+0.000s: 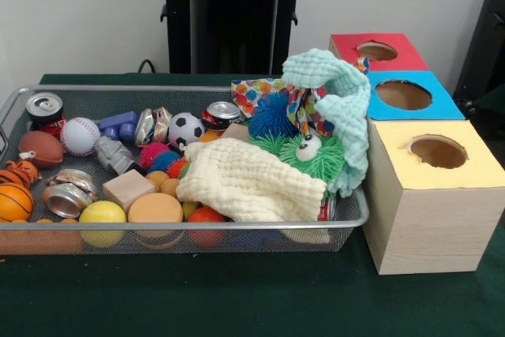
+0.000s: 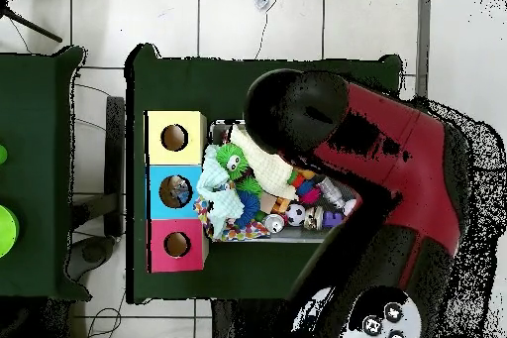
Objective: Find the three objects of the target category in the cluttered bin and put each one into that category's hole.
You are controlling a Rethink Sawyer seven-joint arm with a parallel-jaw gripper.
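I see the cluttered bin [image 1: 237, 226] lying on the green bench [image 1: 237, 297] with its long axis running left to right in the front view, its right end just beside the yellow box [image 1: 426, 203], behind which stand the blue box [image 1: 446, 106] and the red box [image 1: 347, 43]. In its left half, between the baseball [image 1: 80, 136] and the wooden block [image 1: 128, 189], lies what looks like a crushed clear bottle [image 1: 115, 155] on its side, its long axis slanting from far-left to near-right. From overhead the red and black arm [image 2: 396, 175] covers much of the bin, and I see the end effector in neither view, so I cannot tell its state.
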